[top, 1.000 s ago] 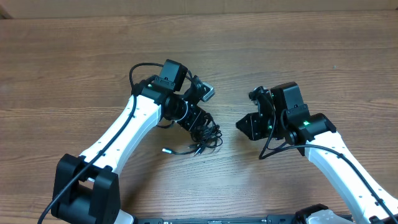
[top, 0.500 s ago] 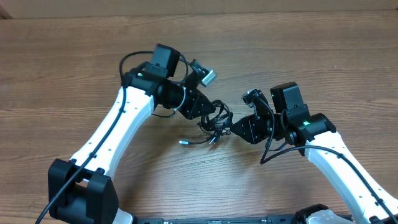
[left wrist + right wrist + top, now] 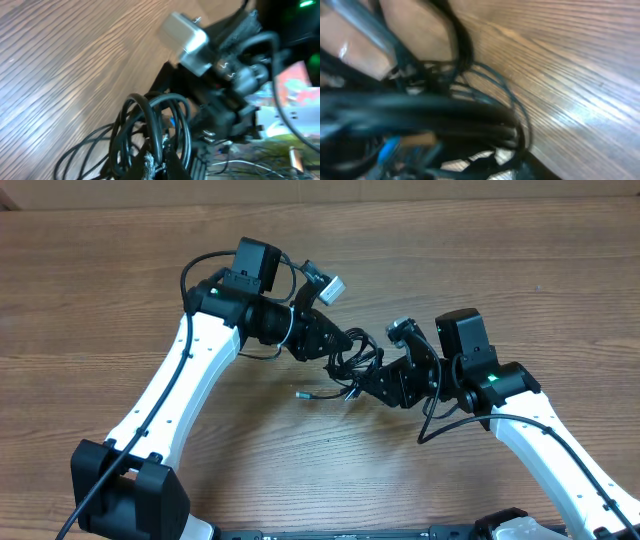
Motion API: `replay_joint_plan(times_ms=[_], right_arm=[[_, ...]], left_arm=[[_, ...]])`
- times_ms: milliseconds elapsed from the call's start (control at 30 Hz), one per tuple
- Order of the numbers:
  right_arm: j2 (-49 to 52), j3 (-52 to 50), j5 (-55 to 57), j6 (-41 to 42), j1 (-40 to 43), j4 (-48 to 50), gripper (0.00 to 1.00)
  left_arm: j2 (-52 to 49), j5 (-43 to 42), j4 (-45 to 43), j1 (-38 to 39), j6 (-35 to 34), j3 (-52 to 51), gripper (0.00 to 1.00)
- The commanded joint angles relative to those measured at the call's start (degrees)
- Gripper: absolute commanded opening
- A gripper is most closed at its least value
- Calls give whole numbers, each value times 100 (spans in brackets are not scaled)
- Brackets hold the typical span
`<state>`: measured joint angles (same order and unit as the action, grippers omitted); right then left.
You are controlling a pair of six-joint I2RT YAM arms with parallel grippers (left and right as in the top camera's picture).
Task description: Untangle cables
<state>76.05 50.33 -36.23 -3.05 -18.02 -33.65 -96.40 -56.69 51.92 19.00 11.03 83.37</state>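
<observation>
Item: cables (image 3: 352,366), tangled black bundle | left fingers (image 3: 341,346) closed on it, over desk (image 3: 120,290) | right fingers (image 3: 375,383) at bundle, opening indiscernible | silvery plug end (image 3: 303,393) trailing left

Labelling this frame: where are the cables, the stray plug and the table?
cables (image 3: 352,364), overhead, middle of the tangle.
plug (image 3: 301,393), overhead, its silvery tip.
table (image 3: 520,270), overhead, bare wood.

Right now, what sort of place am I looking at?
Likely a robotics lab bench: a white left arm and right arm mounted at a plain wooden table, working a bundle of thin black cables.
</observation>
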Motion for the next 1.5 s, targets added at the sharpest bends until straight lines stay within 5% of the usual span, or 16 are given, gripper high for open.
replay_joint_plan(times_ms=[0,267,467,633,767,1100,1233,1467], right_arm=[[-15,42,800,28,9,9,20],[-13,28,3268,1499,9,-588,13],[-4,26,3519,1838,9,-907,6],[-4,26,3021,1829,9,-820,78],[-4,26,2686,1827,9,-824,93],[-4,26,1930,1633,9,-649,100],[-7,26,214,721,9,-160,100],[-7,26,-802,704,9,1121,97]], left_arm=[[109,-522,35,-52,-76,315,4],[560,-160,297,-535,-74,568,4],[1043,433,404,-870,-81,568,4],[1217,2389,678,-874,-811,568,4],[1215,2916,807,-809,-1106,566,4],[1209,3241,778,-48,-800,566,4],[1209,2249,658,2,-800,566,4],[1209,444,417,-251,-802,566,4]])
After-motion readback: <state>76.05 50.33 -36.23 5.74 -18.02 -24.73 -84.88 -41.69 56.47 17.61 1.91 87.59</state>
